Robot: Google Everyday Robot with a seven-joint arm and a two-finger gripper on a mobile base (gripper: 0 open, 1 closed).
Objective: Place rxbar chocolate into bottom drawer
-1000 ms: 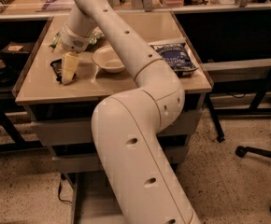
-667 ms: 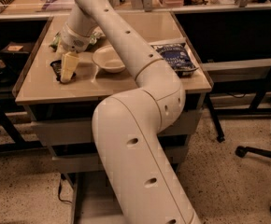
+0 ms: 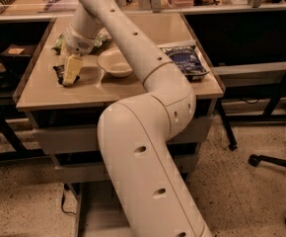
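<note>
Partly under tool (image 3: 70, 79): rxbar chocolate (image 3: 59, 72).

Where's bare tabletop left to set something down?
Free: the far strip of the tan tabletop behind the white bowl and blue bag; also the near edge in front of the bowl. Crowded: left side, where the pincer is over the small black wrapper beside the green bag.
</note>
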